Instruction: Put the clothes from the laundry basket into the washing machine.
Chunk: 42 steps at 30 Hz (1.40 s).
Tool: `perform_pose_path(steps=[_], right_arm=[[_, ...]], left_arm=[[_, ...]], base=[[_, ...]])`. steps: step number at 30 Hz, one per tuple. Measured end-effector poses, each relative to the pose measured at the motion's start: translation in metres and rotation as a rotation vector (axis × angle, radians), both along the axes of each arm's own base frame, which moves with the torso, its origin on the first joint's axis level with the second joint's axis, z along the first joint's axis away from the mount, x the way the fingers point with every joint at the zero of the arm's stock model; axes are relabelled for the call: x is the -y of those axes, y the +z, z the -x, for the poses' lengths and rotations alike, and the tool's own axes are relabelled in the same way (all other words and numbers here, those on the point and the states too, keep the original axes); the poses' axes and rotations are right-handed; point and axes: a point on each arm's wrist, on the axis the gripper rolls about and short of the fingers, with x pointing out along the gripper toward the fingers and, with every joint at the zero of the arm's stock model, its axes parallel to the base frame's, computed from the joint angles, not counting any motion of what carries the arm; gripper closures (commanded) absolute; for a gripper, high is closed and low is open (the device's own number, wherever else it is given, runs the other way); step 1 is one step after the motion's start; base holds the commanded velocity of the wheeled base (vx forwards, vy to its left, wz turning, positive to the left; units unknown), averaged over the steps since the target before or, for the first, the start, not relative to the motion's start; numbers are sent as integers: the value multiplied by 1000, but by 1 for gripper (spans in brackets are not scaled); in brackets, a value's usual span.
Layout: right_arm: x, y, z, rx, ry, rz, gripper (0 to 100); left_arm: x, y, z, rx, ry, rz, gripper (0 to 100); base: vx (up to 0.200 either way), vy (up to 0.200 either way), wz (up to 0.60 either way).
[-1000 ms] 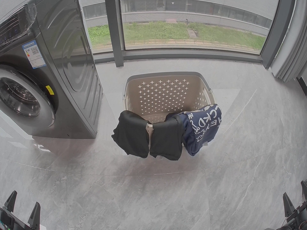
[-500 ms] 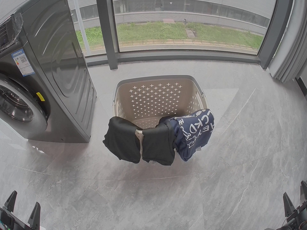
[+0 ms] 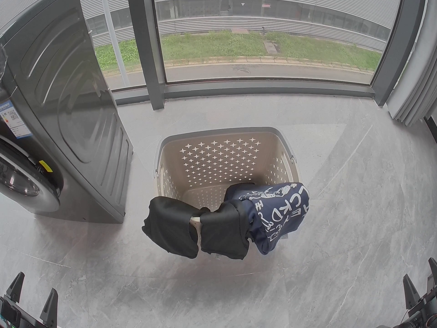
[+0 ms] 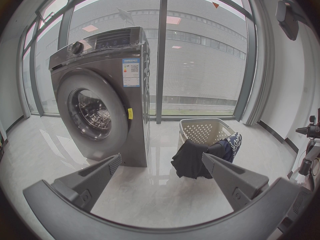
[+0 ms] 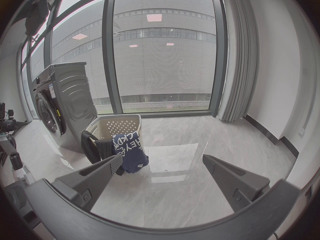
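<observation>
So the laundry basket [image 3: 218,160] sits on the grey floor [image 3: 341,206] pretty much dead centre in the head view, with the washing machine [image 3: 68,105] off at about 9 o'clock from it, close by but not touching. All the clothes hang over the basket's near rim, the 6 o'clock side. There's one black garment [image 3: 170,226] toward 7 o'clock, a second black garment [image 3: 225,235] right beside it, and a navy printed garment [image 3: 277,215] over the 5 o'clock corner, overlapping the second black one. Both pincers are wide open and holding nothing. The left gripper [image 3: 34,292] is down at the 7 o'clock corner of the head view, with the clothes up around 2 o'clock from it and well apart. The right gripper [image 3: 419,276] is at the 5 o'clock corner, and the navy piece is off around 10 o'clock from it, also well apart. Beyond the basket at 12 o'clock is a big window [image 3: 273,33], and a curtain [image 3: 414,83] hangs around 2 o'clock.
</observation>
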Motion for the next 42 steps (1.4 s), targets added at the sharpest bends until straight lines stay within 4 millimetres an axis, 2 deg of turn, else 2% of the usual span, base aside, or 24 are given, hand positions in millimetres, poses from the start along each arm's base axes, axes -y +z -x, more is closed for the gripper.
perform_pose_path(steps=[7,13,19,28,37,42], right_arm=[[0,0,0,1,0,0,0],[0,0,0,1,1,0,0],[0,0,0,1,0,0,0],[0,0,0,0,1,0,0],[0,0,0,0,1,0,0],[0,0,0,0,1,0,0]], left_arm=[[0,0,0,-1,-1,0,0],[0,0,0,0,0,0,0],[0,0,0,0,0,0,0],[0,0,0,0,0,0,0],[0,0,0,0,0,1,0],[0,0,0,0,3,1,0]], base=[[200,0,0],[0,0,0],[0,-200,0],[0,0,0],[200,0,0],[80,0,0]])
